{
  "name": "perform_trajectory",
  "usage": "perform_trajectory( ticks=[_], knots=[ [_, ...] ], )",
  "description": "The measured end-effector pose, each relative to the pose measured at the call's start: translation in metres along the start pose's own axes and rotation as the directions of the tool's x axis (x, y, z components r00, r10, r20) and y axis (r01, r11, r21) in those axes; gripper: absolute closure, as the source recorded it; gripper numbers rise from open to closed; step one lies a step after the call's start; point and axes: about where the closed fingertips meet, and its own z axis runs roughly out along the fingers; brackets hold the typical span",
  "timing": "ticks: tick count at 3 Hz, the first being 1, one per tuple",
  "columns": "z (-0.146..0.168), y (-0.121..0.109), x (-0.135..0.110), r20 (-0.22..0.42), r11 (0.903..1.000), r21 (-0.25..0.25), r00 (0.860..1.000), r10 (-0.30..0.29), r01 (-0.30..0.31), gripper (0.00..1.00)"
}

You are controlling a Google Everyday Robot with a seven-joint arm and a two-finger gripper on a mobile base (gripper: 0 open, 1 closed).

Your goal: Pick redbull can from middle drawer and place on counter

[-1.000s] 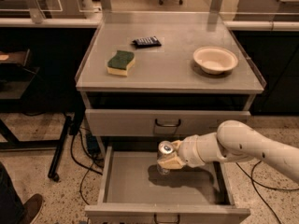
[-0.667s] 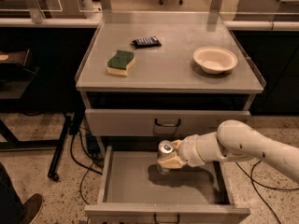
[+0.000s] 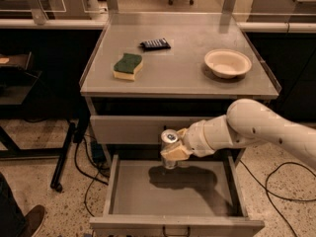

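— Where's the redbull can (image 3: 169, 137)?
— Upright in the tool (image 3: 172, 154), which is closed around it, above the open middle drawer (image 3: 143, 201), before the upper drawer (image 3: 128, 129), below the desk (image 3: 182, 75).

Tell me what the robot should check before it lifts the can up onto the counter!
1. Gripper shut on the redbull can, in front of the cabinet above the open drawer: ok.
2. Can upright, pull-tab top facing up: ok.
3. Can lifted off the floor of the middle drawer: ok, it looks to hang above it.
4. Upper drawer closed, so it does not stick out into the way up: ok.
5. Bare landing spot on the counter, between the sponge and the bowl: ok.
6. Enough room to pass the counter's front edge: cannot tell.
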Motion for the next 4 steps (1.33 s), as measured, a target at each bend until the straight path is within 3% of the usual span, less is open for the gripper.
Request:
perform_trajectory(
  ticks=[1,2,4],
  knots=[
    [-0.026,-0.014,-0.064,-0.002,0.9953,0.037,0.996,-0.089,0.089,1.0],
    [-0.026,-0.015,-0.064,-0.001,0.9953,0.038,0.996,-0.089,0.089,1.0],
    [-0.094,-0.036,-0.113,-0.013,0.9852,0.131,0.994,-0.11,0.111,1.0]
  ],
)
